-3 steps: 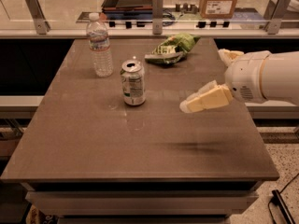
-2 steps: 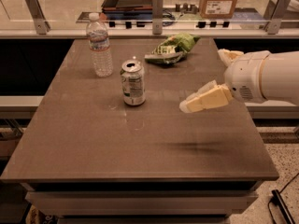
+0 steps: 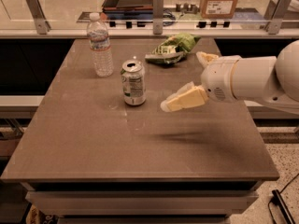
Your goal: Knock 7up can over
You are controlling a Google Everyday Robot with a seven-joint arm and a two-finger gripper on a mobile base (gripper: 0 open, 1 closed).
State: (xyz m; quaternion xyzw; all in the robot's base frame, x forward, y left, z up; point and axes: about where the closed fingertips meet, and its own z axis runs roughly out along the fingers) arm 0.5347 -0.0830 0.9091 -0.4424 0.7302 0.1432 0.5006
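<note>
The 7up can [image 3: 133, 83] stands upright on the brown table [image 3: 93, 143], left of centre, silver top with pull tab showing. My gripper [image 3: 182, 82] hovers above the table to the right of the can, a short gap away, not touching it. Its two cream fingers are spread apart and empty: one finger [image 3: 184, 99] points left toward the can, the other [image 3: 205, 58] points toward the back. The white arm [image 3: 252, 80] enters from the right edge.
A clear water bottle [image 3: 100, 45] with a white cap stands behind and left of the can. A green snack bag [image 3: 174, 48] lies at the back, behind the gripper. A counter with metal rail posts [image 3: 158, 6] runs behind the table.
My gripper has moved a little to the left, closer to the can. The can, bottle and bag have not moved.
</note>
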